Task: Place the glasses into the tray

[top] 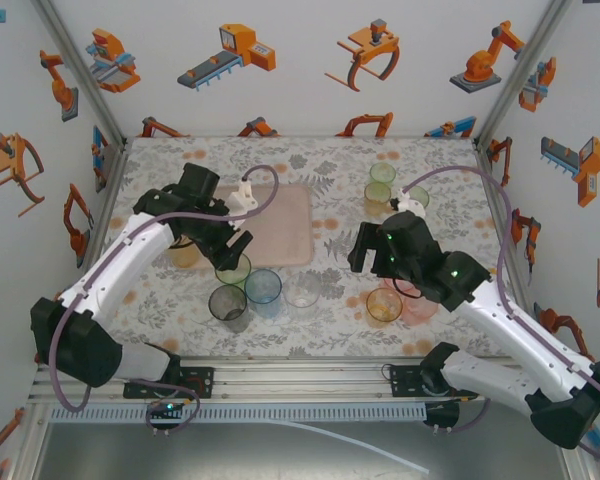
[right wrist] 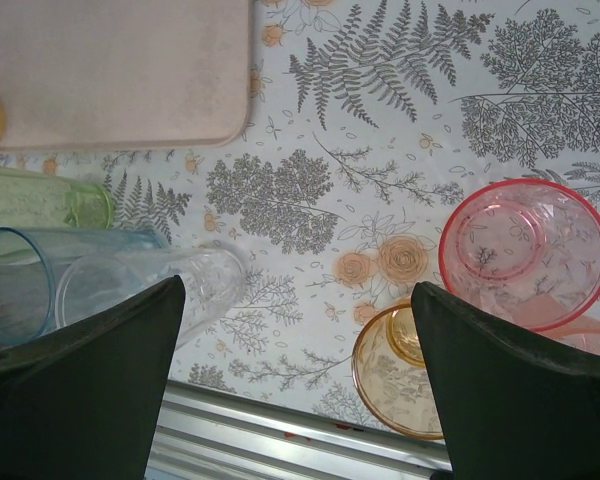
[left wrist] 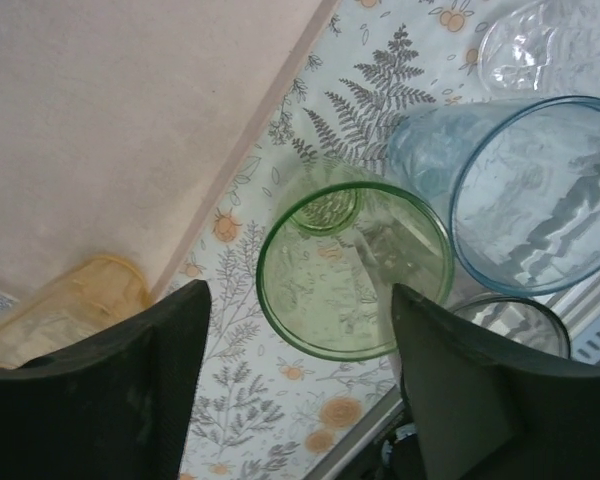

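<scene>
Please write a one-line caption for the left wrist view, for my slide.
Left gripper open over a green glass, near a blue glass and the tray.

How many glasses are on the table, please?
11: amber in the tray; green, grey, blue, clear in front of it; second amber, two pink by the right gripper; three far right. More may be hidden.

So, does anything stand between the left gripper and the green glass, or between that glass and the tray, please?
Nothing visible: the green glass sits between the left gripper's fingers, bare tablecloth separating it from the tray.
</scene>
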Controlling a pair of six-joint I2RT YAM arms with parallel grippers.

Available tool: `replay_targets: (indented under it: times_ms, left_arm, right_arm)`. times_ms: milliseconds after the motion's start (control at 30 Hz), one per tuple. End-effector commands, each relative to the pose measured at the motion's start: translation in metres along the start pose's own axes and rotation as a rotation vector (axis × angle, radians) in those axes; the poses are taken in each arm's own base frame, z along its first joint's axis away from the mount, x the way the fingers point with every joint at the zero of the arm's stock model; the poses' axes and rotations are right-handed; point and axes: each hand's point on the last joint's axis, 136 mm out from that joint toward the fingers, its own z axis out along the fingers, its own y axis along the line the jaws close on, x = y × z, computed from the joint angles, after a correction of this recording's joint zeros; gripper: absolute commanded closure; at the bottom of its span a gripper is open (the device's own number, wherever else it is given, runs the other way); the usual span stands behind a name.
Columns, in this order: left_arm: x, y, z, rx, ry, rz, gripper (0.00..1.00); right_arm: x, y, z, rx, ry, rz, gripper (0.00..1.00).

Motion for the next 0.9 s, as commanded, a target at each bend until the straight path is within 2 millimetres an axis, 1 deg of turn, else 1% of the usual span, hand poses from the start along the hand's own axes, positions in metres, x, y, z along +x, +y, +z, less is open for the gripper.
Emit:
replay_targets:
  times_ms: [0,133,267,433,467,533,700,767,800,833,867]
  left_arm:
    - [-0.002,0.001,0.007,0.001,0.0,0.008,0.36]
    - [0.002,0.004,0.015,-0.005,0.018,0.018,0.38]
    - [0.008,0.006,0.023,-0.01,0.041,0.013,0.38]
    - [0.011,0.004,0.029,0.005,0.049,-0.003,0.38]
    - [0.012,0.004,0.031,0.005,0.052,-0.007,0.39]
    - [0.014,0.004,0.034,0.005,0.059,-0.007,0.44]
    - [0.015,0.005,0.037,0.003,0.065,-0.004,0.47]
    - [0.015,0.006,0.038,-0.002,0.063,-0.002,0.51]
    - [0.015,0.007,0.038,-0.004,0.062,-0.001,0.52]
    - [0.015,0.008,0.039,-0.005,0.066,0.0,0.56]
    - [0.016,0.008,0.04,-0.006,0.07,0.0,0.57]
  right_arm:
    - [-0.009,0.001,-0.009,0.002,-0.031,0.005,0.16]
    - [-0.007,0.001,-0.009,-0.002,-0.023,0.01,0.16]
    - [-0.005,0.001,-0.01,-0.01,-0.018,0.017,0.17]
    - [-0.007,-0.01,-0.013,0.049,-0.032,0.018,0.18]
    - [-0.007,-0.01,-0.013,0.055,-0.031,0.013,0.18]
    - [-0.006,-0.01,-0.012,0.057,-0.022,0.004,0.18]
    - [-0.003,-0.01,-0.008,0.069,0.009,-0.012,0.18]
    - [-0.002,-0.008,-0.006,0.061,0.011,-0.011,0.18]
    - [-0.001,-0.008,-0.005,0.059,0.01,-0.01,0.18]
    - [-0.001,-0.008,-0.005,0.057,0.011,-0.01,0.18]
    - [-0.001,-0.008,-0.005,0.056,0.011,-0.011,0.18]
